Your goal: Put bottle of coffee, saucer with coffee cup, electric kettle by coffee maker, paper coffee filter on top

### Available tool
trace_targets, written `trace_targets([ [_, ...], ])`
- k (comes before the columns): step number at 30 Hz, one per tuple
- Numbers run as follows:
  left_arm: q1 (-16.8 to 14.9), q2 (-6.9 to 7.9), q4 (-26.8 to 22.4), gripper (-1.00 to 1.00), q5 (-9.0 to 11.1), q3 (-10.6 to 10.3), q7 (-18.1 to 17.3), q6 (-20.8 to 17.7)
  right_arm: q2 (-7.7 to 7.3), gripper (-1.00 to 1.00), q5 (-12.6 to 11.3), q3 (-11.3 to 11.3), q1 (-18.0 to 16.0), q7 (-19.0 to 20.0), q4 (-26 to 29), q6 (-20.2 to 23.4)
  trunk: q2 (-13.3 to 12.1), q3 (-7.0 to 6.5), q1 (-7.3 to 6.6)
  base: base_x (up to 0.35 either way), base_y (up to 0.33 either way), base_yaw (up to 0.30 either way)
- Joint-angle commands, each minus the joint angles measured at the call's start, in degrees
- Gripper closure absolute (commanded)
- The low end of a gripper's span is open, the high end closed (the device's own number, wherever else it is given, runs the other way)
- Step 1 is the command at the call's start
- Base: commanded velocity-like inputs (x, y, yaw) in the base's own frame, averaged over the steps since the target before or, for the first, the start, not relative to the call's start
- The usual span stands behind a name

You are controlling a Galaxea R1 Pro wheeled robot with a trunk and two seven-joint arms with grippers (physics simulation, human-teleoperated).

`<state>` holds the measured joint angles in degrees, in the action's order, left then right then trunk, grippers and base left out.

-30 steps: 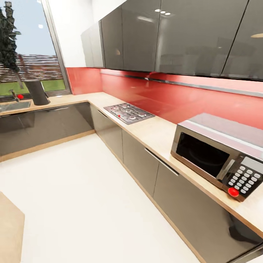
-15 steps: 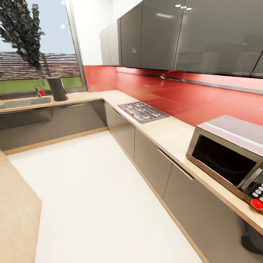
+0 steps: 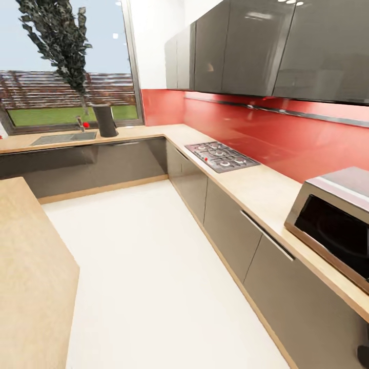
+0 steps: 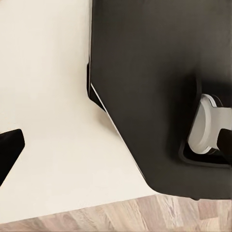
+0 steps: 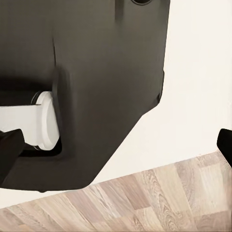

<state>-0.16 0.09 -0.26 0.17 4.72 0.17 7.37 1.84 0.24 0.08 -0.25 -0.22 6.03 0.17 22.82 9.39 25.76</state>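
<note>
While the robot is in transit through the kitchen, the head view takes in the kitchen countertop (image 3: pixel 256 187) running along the red backsplash (image 3: pixel 266 136), with the gas hob (image 3: pixel 222 156) set into it and a microwave (image 3: pixel 335 225) nearer the camera. At the far end sit a sink (image 3: pixel 64 137) and a dark jug under the window (image 3: pixel 66 66). None of the coffee things can be made out on this stretch of counter, so where they stand I cannot tell. Down at the wrists, both cameras look past dark fingertips (image 4: pixel 9 150) and (image 5: pixel 9 150) at the robot's own black base (image 4: pixel 150 87), the white floor (image 4: pixel 48 96) and a strip of wood planking (image 5: pixel 145 198). The left pincer's and right pincer's tips sit at opposite picture edges, so I judge each spread wide with nothing between; both arms seem tucked low beside the base. The risk from here, as I judge it: a second worktop (image 3: pixel 31 266) juts in on the left, and driving on with the narrow floor lane misjudged could clip that corner or the grey cabinet fronts (image 3: pixel 225 225).
</note>
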Motion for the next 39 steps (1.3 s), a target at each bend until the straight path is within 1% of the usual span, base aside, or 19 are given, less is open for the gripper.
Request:
trace_targets([
  [1,-0.02,0.01,0.0,-1.0,0.01,0.42,0.0,0.14,0.01,-1.0,0.02,0.01,-0.02,-0.02,0.03,0.01,0.1,0.15,0.03,0.0,0.0,0.249],
  [23,-0.02,-0.09,0.0,-1.0,0.01,0.39,-0.03,0.25,0.01,-1.0,0.02,0.01,-0.02,-0.02,0.03,0.0,0.1,1.11,0.03,0.0,0.0,0.249],
  [28,-0.02,-0.17,0.0,-1.0,-0.5,-0.05,-0.26,0.35,0.01,-1.0,0.02,0.01,-0.02,-0.01,0.03,0.0,0.1,1.33,0.03,0.0,0.0,0.25],
  [31,-0.13,0.04,-0.05,-1.0,-0.65,-0.14,-0.4,0.42,-0.01,-1.0,0.02,0.01,-0.02,-0.03,0.52,0.0,0.1,1.46,0.03,0.066,0.0,0.249],
  [32,-0.25,0.09,-0.07,-1.0,-0.72,-0.14,-0.43,0.4,-0.13,-1.0,0.04,0.01,-0.02,-0.04,1.14,0.0,0.1,1.5,0.03,0.236,0.0,0.174],
  [34,-0.41,0.22,-0.08,-1.0,-0.75,-0.15,-0.4,0.43,-0.9,-1.0,0.03,0.01,-0.02,-0.04,2.18,0.0,0.1,1.53,0.03,0.285,0.0,0.092],
  [35,-0.58,0.48,-0.12,-1.0,-0.77,-0.15,-0.33,0.44,-1.75,-1.0,0.03,0.01,-0.02,-0.04,3.72,0.0,0.1,1.54,0.03,0.317,0.0,0.037],
  [37,-1.61,1.07,-0.86,-1.0,-0.78,-0.14,-0.28,0.45,-2.94,-1.0,0.03,0.01,-0.02,-0.04,6.4,0.02,0.1,1.55,0.03,0.328,0.0,0.018],
  [39,-3.0,1.92,-3.97,-1.0,-0.78,-0.15,-0.16,0.4,-4.42,-1.0,0.02,0.01,-0.02,-0.04,10.17,0.01,0.1,1.55,0.03,0.335,0.0,0.005],
])
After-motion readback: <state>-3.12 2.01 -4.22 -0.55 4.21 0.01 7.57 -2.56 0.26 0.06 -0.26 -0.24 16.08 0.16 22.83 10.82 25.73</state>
